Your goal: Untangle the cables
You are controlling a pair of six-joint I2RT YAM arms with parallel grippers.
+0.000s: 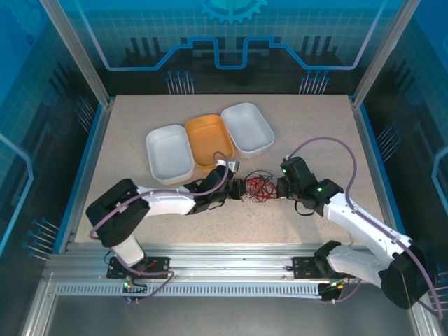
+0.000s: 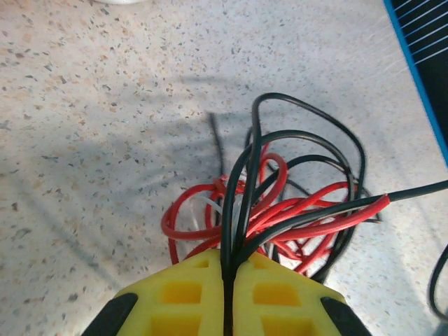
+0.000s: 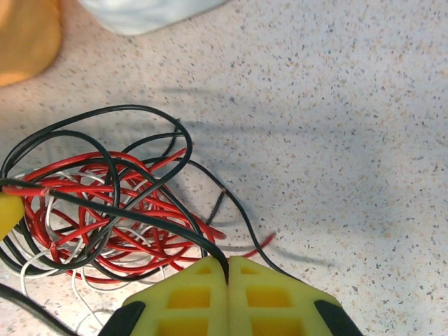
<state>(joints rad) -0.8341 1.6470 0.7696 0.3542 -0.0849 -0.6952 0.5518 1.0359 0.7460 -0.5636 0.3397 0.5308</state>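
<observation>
- We see a tangled bunch of thin red, black and white cables (image 1: pixel 260 189) mid-way across the speckled beige counter (image 1: pixel 315 140), between both hands.
- Left hand (image 1: pixel 240 189): yellow pads (image 2: pixel 189 294) pressed together, pinching black strands (image 2: pixel 234 231) of the bunch.
- Right hand (image 1: pixel 278 187): clamped tight too, one black strand (image 3: pixel 213 248) caught in its seam.
- Orange plastic tray (image 1: pixel 210 143) sits between two white trays (image 1: pixel 169 154), beyond the bunch and apart from it.

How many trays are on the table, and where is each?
3, side by side beyond the cable bundle: left white tray, orange tray in the middle, right white tray. None looks hidden.
</observation>
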